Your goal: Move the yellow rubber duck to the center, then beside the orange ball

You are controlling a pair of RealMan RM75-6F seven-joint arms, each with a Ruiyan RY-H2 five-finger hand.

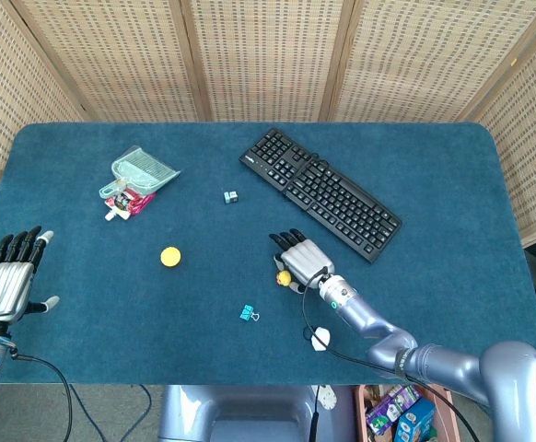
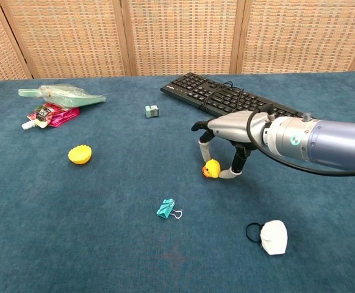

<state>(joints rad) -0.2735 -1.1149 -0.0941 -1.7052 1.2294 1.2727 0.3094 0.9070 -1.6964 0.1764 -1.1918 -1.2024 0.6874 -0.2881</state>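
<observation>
- small yellow rubber duck (image 2: 211,169) near the middle of the dark blue felt-covered tabletop (image 1: 452,184), low over or on the surface, cannot tell which
- right robot hand (image 1: 297,261) arched over the duck, pinching it between thumb and curled fingers (image 2: 203,141); duck shows at the hand's lower left in the head view (image 1: 285,276)
- left robot hand (image 1: 10,276) at the tabletop's near left edge, fingers straight and side by side, thumb out, holding nothing
- orange ball (image 1: 170,257), looks like a ridged yellow-orange cup in the chest view (image 2: 80,154), well to the left of the duck, apart from it
- small teal binder clip (image 2: 167,209) near the duck, toward the front left
- white pad with a black loop (image 2: 272,236) at the front, right of the clip
- black computer keyboard (image 1: 321,191) lying diagonally behind the right robot hand, cable on top of it
- small grey-green block (image 1: 230,196) left of the keyboard
- translucent light-green dustpan (image 1: 143,171) at the far left, lying over a pink-red pouch (image 1: 125,203)
- woven wicker screen (image 1: 268,55) behind the tabletop
</observation>
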